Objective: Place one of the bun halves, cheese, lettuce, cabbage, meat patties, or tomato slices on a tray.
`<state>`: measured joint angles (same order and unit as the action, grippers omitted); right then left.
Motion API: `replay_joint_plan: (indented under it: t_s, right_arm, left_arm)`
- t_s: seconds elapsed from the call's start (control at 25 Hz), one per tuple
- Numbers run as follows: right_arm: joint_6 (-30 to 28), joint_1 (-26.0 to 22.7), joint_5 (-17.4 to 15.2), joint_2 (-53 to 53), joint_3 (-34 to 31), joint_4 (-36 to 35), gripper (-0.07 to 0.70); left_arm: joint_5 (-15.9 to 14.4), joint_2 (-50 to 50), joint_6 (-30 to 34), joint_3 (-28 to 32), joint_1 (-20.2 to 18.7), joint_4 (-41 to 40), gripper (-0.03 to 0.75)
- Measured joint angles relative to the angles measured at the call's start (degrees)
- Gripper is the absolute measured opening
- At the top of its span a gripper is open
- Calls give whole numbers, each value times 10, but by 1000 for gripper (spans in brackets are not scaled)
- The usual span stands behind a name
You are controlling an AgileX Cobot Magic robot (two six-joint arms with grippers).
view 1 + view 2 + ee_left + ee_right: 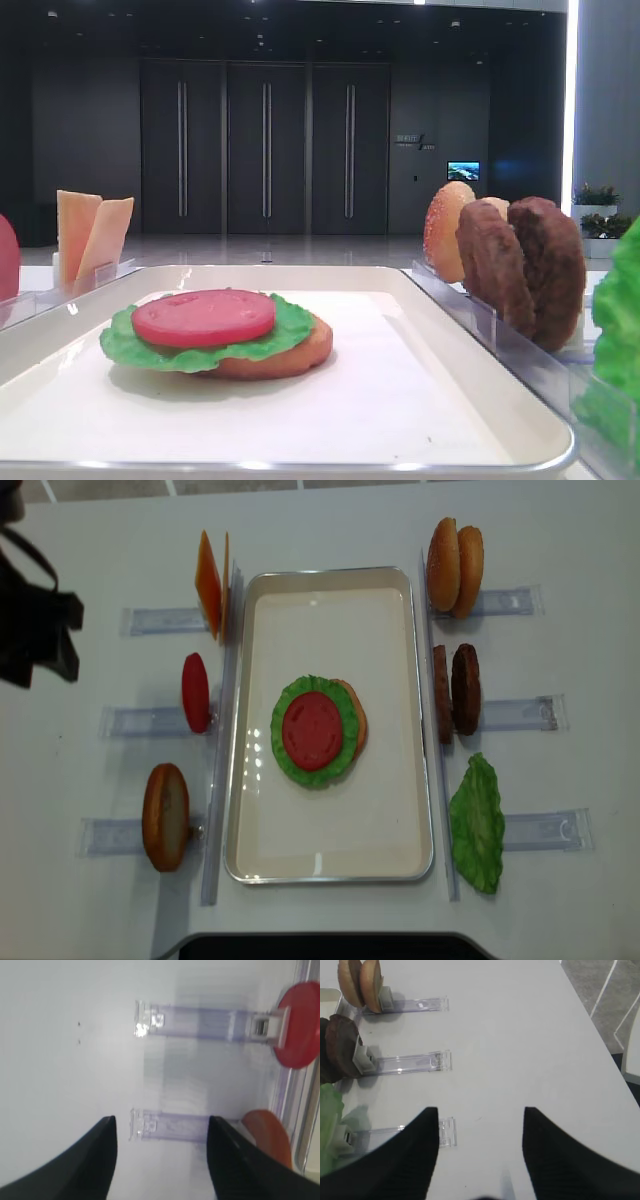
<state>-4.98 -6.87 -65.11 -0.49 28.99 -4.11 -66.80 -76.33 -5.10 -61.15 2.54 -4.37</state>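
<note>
Sitting mid-tray point(420, 400) in the front view, a bun half point(285, 358), lettuce point(205, 340) and tomato slice point(203, 316) are stacking up (3 layers done).

Hovering right of the tray, the right gripper point(480, 1125) is spreading empty beside the meat patties point(337, 1045).

Left of the tray, the left gripper point(161, 1132) is gaping, released.

Overhead, cheese point(210, 585) is waiting (likely next).

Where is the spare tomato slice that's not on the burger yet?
In the overhead view the spare tomato slice stands on edge in the middle rack left of the tray, between the cheese and a bun half.
</note>
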Motion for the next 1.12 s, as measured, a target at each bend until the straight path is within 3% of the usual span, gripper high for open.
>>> replay_joint_plan:
  t_s: [0.28, 0.48, 1.0, 1.12]
  right_arm:
    - [0, 0, 0, 0, 0, 0, 363]
    - [0, 0, 0, 0, 0, 0, 363]
    - [0, 0, 0, 0, 0, 0, 363]
    - [0, 0, 0, 0, 0, 0, 363]
  left_arm:
    - [42, 226, -1, 218, 0, 0, 433]
    - [54, 379, -1, 319, 0, 0, 429]
    - [43, 728, 59, 340, 0, 33, 366]
    - [35, 771, 63, 340, 0, 34, 365]
